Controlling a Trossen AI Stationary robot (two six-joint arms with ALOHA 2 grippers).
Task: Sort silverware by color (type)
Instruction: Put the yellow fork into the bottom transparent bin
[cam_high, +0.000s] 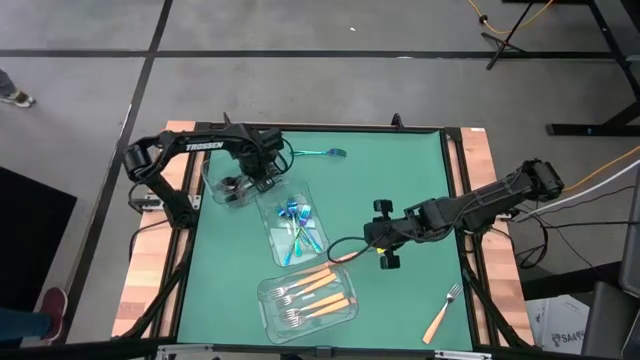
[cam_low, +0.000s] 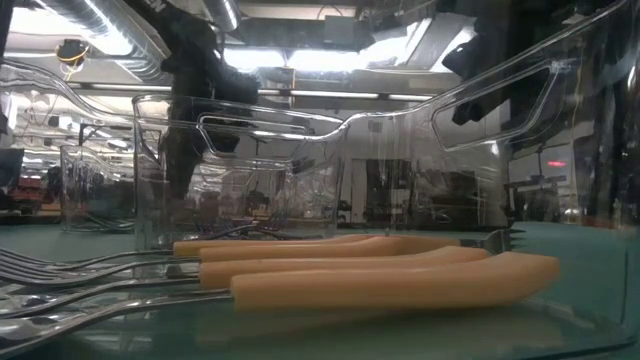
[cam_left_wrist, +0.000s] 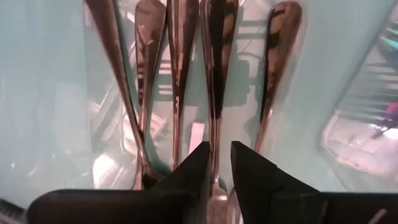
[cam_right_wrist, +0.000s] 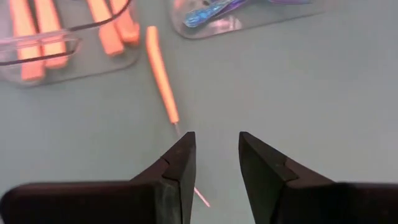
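Left gripper (cam_high: 256, 175), fingers slightly parted and empty, hangs over black silverware (cam_left_wrist: 214, 74) in a clear container (cam_high: 215, 172). Right gripper (cam_right_wrist: 214, 163), open and empty, hovers above the green bench (cam_high: 400, 180), near an orange-handled fork (cam_right_wrist: 163, 74).

1. The overhead view was evenly and brightly lit, and the green table mat (cam_high: 400, 180) showed only soft, faint shadows under the arms.
2. In the low view, ceiling lights (cam_low: 300, 55) glared at the upper centre of the frame, and the room behind looked dim.
3. The clear container (cam_low: 330, 170) there bent and smeared the background with reflections.
4. The orange handles (cam_low: 400, 275) in the lower foreground were in focus.
5. In the left wrist view, the black utensils (cam_left_wrist: 214, 62) carried bright streaks of reflected light.
6. The right wrist view was softly blurred throughout.
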